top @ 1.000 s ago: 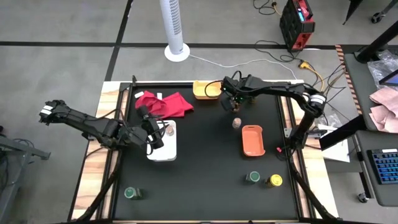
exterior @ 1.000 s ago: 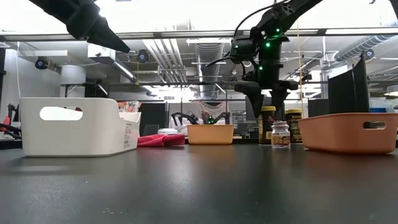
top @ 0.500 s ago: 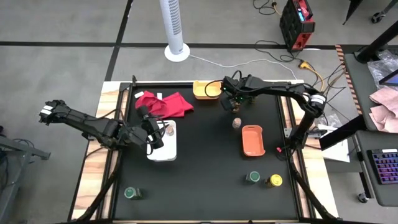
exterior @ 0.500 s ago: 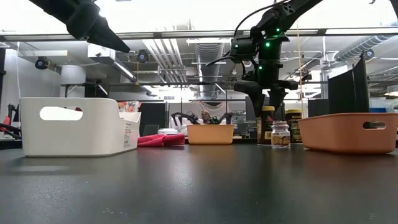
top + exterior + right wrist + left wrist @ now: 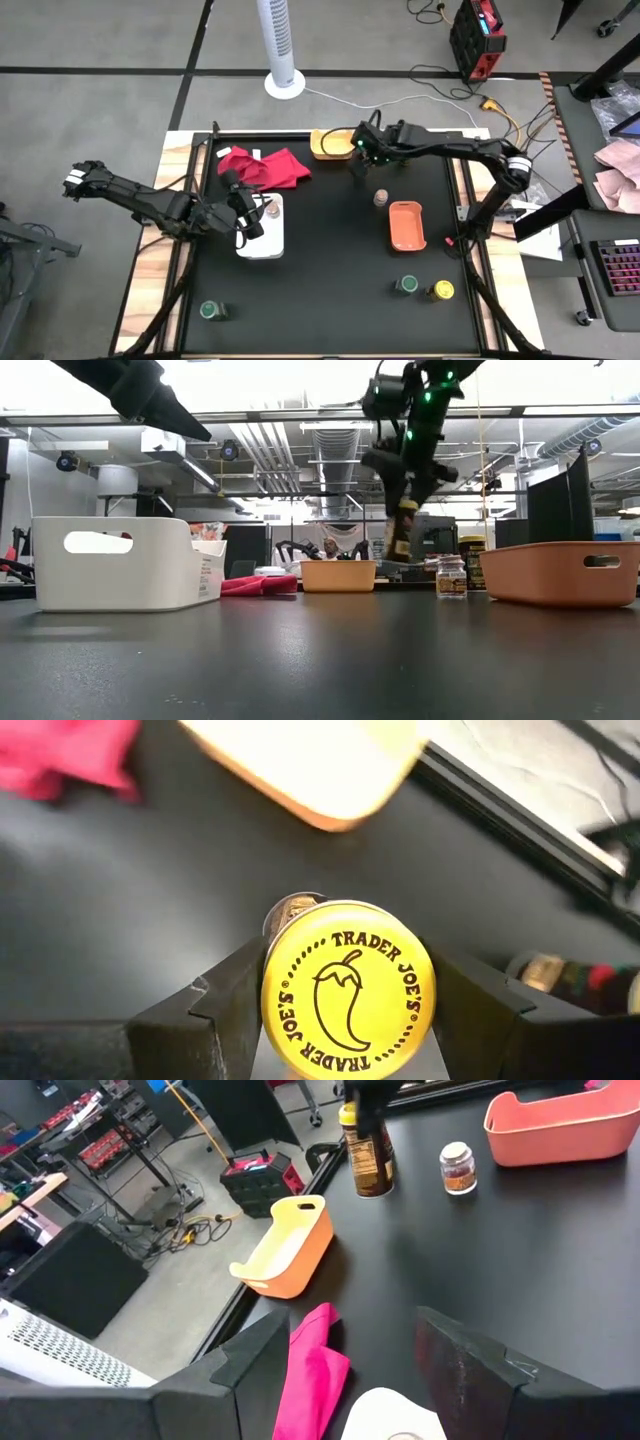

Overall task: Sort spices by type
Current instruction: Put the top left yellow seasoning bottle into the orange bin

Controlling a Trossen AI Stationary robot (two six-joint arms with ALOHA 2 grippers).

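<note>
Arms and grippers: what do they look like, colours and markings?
Both arms are dark, slim and jointed. White bands mark the left arm at its outer end and the right arm near its bend. Green lights glow above the right gripper. The left gripper has broad, dark, matte fingers.

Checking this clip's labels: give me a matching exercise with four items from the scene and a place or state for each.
Items:
1. yellow-lidded jar
2. orange tray
3. red cloth
4. left gripper

Places:
A. lying at the table's far edge
B. over the white tray
C. held in the right gripper
D. beside a pinkish-brown jar

Pairs: 1-C, 2-D, 3-A, 4-B
</note>
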